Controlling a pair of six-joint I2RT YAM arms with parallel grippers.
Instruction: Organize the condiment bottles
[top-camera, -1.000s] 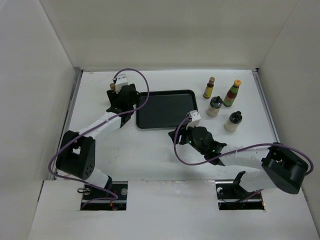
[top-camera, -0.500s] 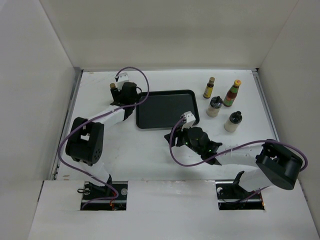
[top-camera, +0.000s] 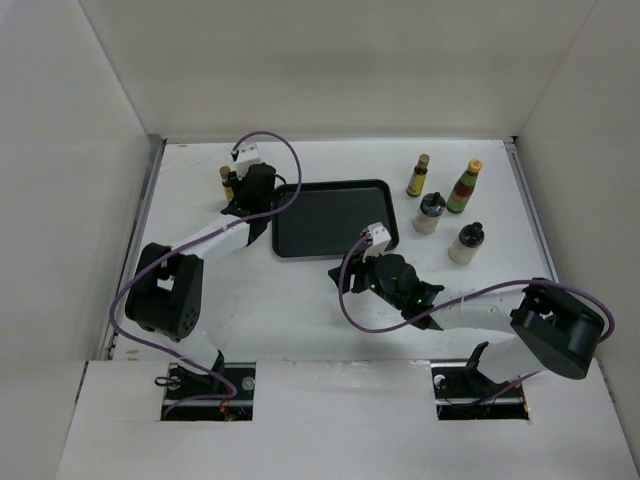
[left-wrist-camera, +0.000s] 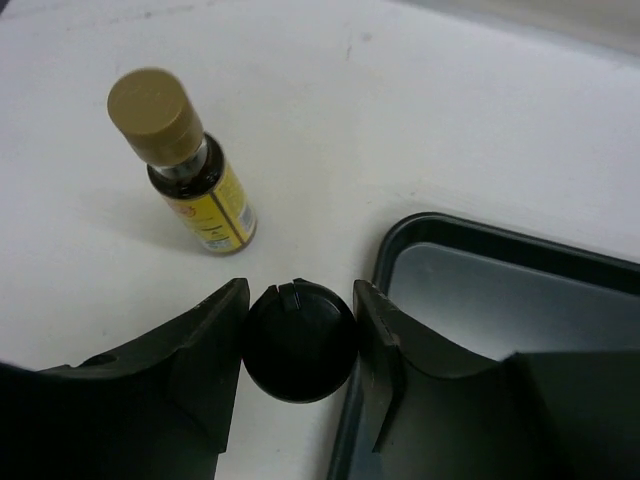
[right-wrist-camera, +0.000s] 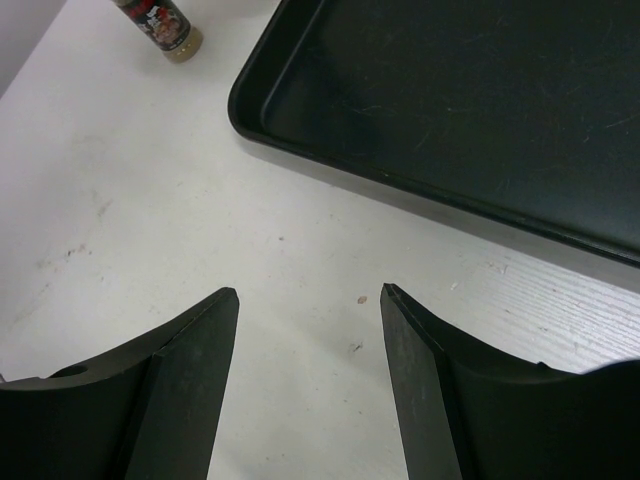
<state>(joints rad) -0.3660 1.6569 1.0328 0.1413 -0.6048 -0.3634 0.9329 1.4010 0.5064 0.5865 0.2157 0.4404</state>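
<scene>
A slim dark-brown bottle (top-camera: 227, 183) with a tan cap and yellow label stands left of the black tray (top-camera: 335, 184); it also shows in the left wrist view (left-wrist-camera: 195, 175). My left gripper (top-camera: 248, 197) is shut on the round black cap of a bottle (left-wrist-camera: 300, 340) beside the tray's far-left corner (left-wrist-camera: 440, 228); the bottle's body is hidden. To the right of the tray stand another brown bottle (top-camera: 418, 175), the red one (top-camera: 463, 186) and two whitish ones (top-camera: 430, 213) (top-camera: 466, 243). My right gripper (top-camera: 352, 272) (right-wrist-camera: 310, 295) is open and empty over bare table.
The tray's near edge (right-wrist-camera: 400, 183) lies just beyond the right fingers. A bottle's base (right-wrist-camera: 160, 22) shows past the tray's corner in the right wrist view. White walls stand on three sides. Purple cables loop over both arms.
My left gripper shifted slightly toward the back by the tray's left edge and its elbow swung. My right gripper moved a little left along the tray's front edge.
</scene>
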